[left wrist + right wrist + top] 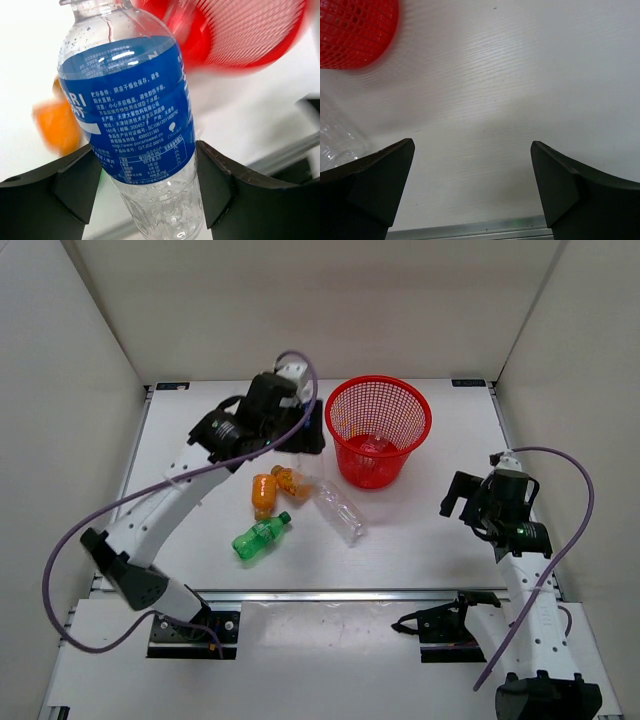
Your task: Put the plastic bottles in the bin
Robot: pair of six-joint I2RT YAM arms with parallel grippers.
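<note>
My left gripper [150, 187] is shut on the clear blue-labelled bottle [130, 115], gripping its lower body. In the top view this gripper [303, 432] is held just left of the red mesh bin [415, 425], and the wrist hides the bottle. Two orange bottles [264, 495] [289, 480], a green bottle [261, 537] and a plain clear bottle [340, 511] lie on the table in front of the bin. A clear bottle with red on it [375, 447] lies inside the bin. My right gripper [462, 502] [472, 185] is open and empty, over bare table to the right of the bin [355, 30].
White walls enclose the table on three sides. A metal rail [340, 593] runs along the near edge. The purple cables [70, 530] loop beside each arm. The plain clear bottle shows at the left edge of the right wrist view [332, 142].
</note>
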